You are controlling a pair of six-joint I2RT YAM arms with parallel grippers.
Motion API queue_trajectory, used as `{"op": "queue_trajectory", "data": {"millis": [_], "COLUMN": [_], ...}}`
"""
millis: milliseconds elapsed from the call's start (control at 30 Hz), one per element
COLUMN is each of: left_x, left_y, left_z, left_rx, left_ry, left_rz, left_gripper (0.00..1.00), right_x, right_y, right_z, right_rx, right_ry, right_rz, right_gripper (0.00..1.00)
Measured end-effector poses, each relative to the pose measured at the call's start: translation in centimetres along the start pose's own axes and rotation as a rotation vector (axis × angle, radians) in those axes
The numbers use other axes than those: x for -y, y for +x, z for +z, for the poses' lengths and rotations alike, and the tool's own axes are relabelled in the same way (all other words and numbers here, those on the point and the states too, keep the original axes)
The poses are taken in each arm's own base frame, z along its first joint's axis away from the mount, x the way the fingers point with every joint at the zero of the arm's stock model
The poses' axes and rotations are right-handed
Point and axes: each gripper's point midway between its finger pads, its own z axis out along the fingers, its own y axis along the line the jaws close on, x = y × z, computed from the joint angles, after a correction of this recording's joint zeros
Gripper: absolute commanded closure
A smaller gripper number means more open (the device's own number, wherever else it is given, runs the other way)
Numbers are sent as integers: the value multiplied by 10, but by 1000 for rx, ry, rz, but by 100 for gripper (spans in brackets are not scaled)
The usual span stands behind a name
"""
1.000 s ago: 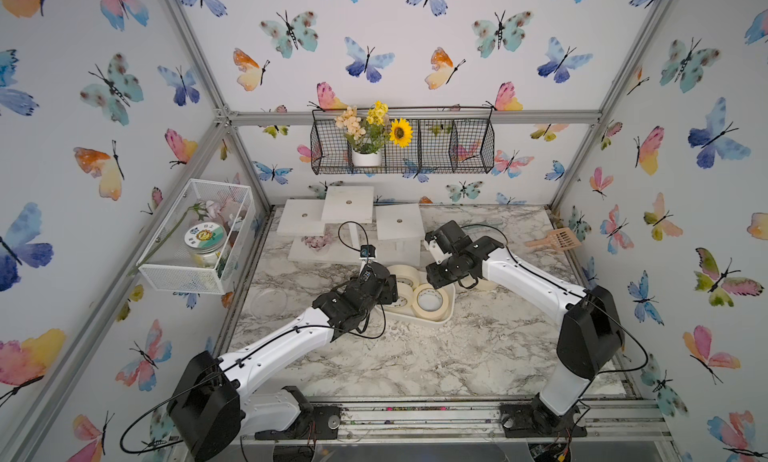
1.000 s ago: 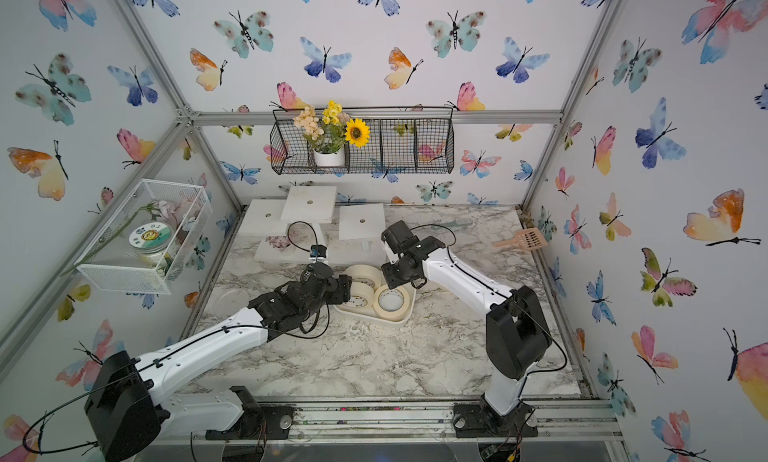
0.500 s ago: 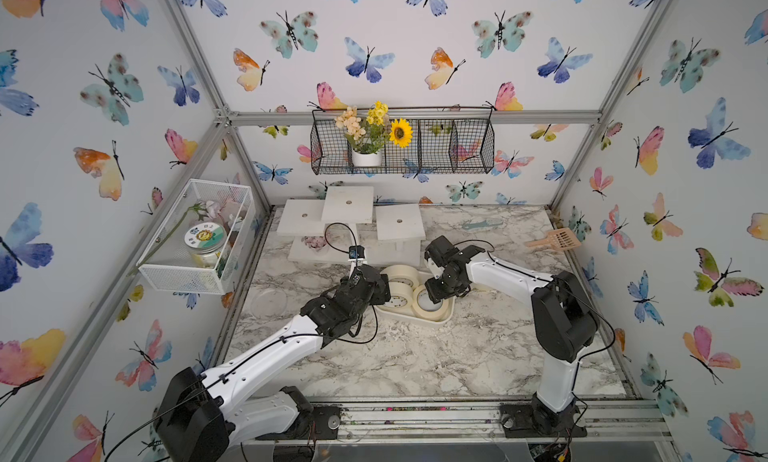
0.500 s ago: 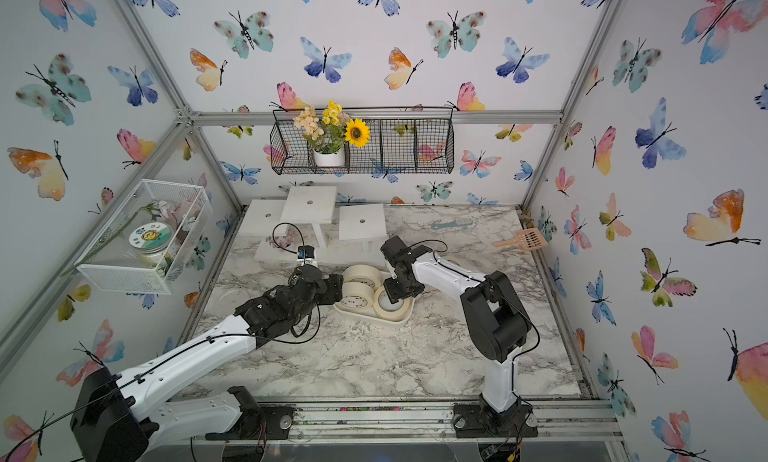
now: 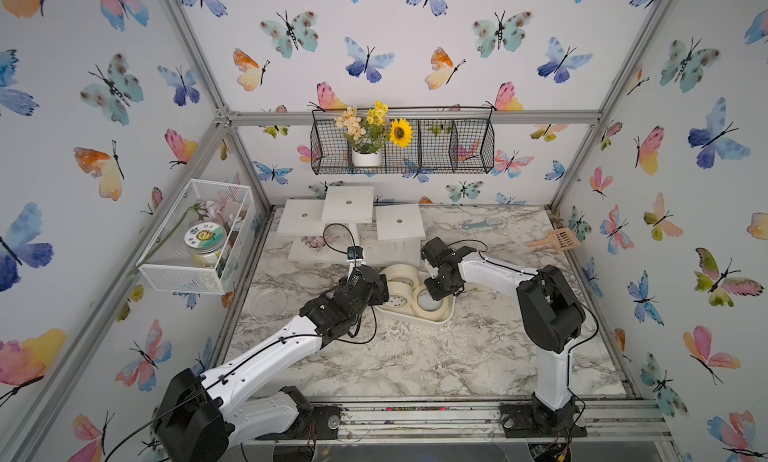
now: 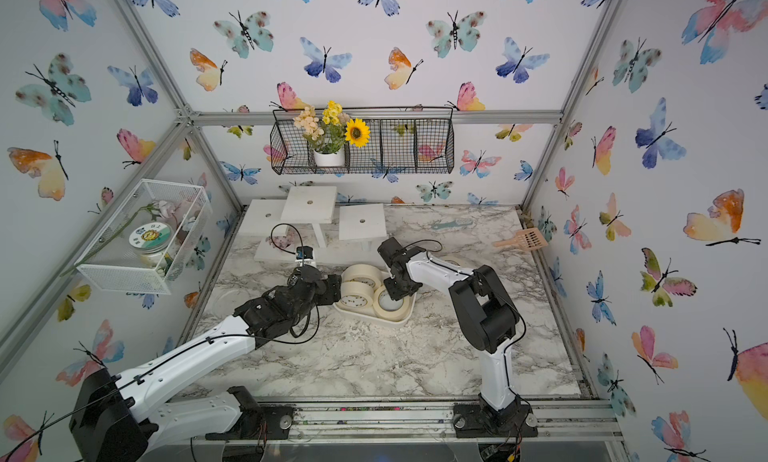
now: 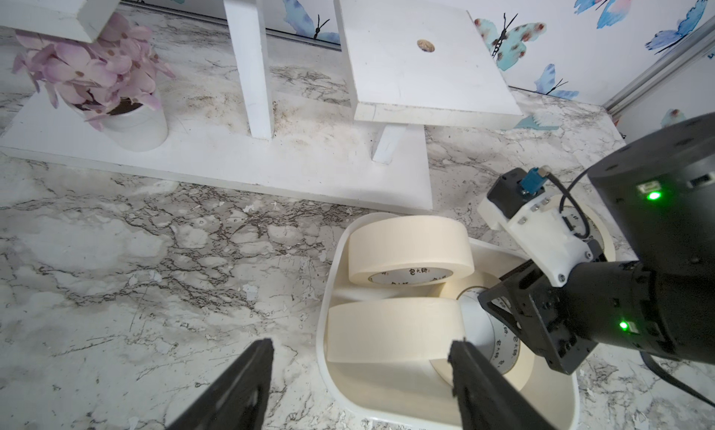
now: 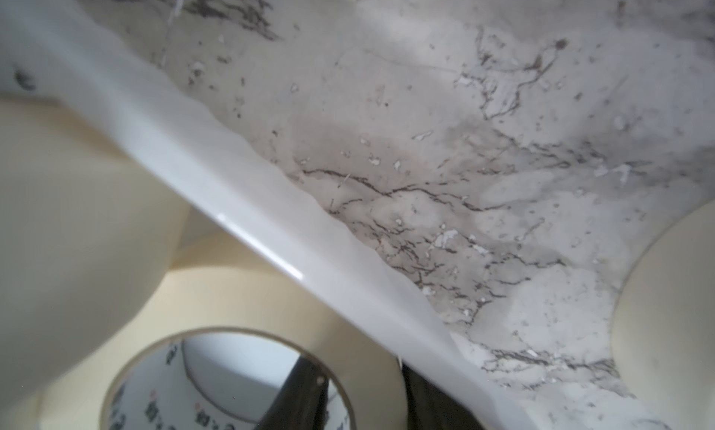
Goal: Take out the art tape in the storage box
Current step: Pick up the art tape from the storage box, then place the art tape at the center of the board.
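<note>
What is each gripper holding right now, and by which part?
The right gripper pinches the wall of one tape roll in the tray, one finger inside its core, one outside. The left gripper is open, holding nothing.

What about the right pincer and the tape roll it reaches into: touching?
Touching. The right wrist view shows the right pincer with one finger inside the tape roll, one outside, both flush against its wall.

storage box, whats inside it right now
Three art tape rolls sit in the storage box; the right gripper straddles one roll's wall. The box floor beneath them is mostly covered.
</note>
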Motion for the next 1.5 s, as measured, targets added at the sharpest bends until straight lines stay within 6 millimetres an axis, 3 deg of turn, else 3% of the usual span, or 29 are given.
{"op": "queue_trajectory", "data": {"millis": [467, 567, 767, 900, 1033, 1200, 1333, 1500], "left_x": [-2, -2, -2, -2, -2, 0, 2, 3], "left_y": [-1, 0, 4, 5, 6, 6, 8, 12], "left_z": [1, 1, 5, 7, 8, 13, 19, 23], "left_rx": [1, 0, -13, -19, -22, -18, -22, -33], "left_ry": [-4, -5, -13, -17, -19, -15, -14, -14], "left_rz": [-3, -2, 4, 7, 11, 18, 20, 25], "left_gripper": [24, 24, 24, 23, 23, 22, 22, 22], "right_x": [4, 4, 4, 15, 52, 138, 196, 223], "right_y": [5, 2, -20, -31, -32, -19, -4, 7], "right_z": [-13, -33, -91, -121, -136, -137, -136, -116], "right_rx": [-31, -15, 79, 134, 147, 136, 129, 81], "right_ry": [18, 9, -18, -24, -1, 67, 115, 129], "right_rz": [4, 0, -6, 4, 68, 269, 421, 492], "right_gripper": [99, 99, 98, 98, 98, 98, 98, 98]}}
